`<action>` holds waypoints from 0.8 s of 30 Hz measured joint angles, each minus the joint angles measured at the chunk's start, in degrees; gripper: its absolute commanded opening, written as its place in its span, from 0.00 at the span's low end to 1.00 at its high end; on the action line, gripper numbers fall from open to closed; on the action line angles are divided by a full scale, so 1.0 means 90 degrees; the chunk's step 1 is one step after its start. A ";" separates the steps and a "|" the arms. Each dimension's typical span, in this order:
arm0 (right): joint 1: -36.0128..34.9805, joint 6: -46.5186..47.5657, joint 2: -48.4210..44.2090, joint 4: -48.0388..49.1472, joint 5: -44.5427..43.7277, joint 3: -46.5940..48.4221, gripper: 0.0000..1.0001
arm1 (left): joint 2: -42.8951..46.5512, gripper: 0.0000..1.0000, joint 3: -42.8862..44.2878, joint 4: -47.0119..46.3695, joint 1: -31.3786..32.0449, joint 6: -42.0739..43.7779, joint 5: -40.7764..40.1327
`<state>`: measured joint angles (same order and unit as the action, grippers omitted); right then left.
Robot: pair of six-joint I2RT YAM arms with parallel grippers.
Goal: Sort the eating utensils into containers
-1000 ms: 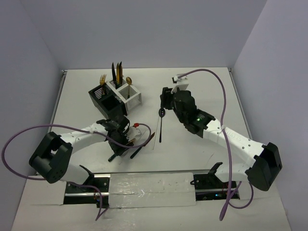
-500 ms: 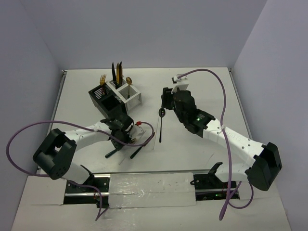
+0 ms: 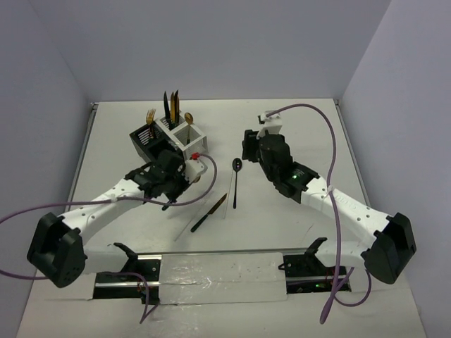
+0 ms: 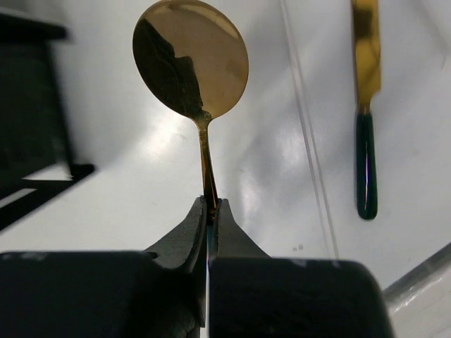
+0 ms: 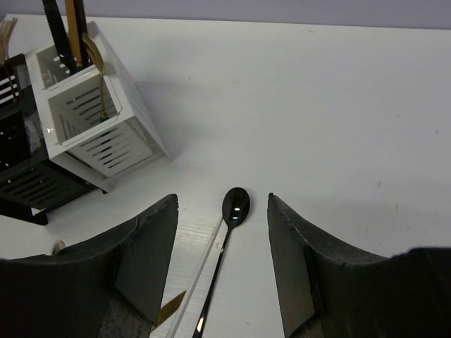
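Top view: left hand [image 3: 172,186] just in front of the joined black-and-white slatted caddies [image 3: 195,146], apparently for drop-in | Left wrist: hand clenched on polished gold spoon [image 4: 191,59] at its neck | Right wrist: right hand [image 5: 221,205] released, straddling slim black spoon [image 5: 235,205] right of caddies, probably for pickup.

Left arm [image 3: 106,204] extends forward and inward, held low. Left gripper [image 4: 209,204] is clamped tight on the neck of a gold spoon [image 4: 192,60]. Right arm [image 3: 345,208] reaches forward-left. Right gripper [image 5: 222,201] points down, jaws spread wide, holding nothing.
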<state>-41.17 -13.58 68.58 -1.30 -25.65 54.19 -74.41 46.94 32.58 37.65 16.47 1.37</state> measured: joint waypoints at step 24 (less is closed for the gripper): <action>0.0228 -0.0396 -0.0777 -0.0024 -0.0015 -0.0386 0.61 | -0.1348 0.00 0.1739 -0.5561 -0.1591 -0.1202 0.0362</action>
<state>-39.11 -17.15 61.58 -1.52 -25.78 50.72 -86.54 62.59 -17.47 23.33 5.65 4.62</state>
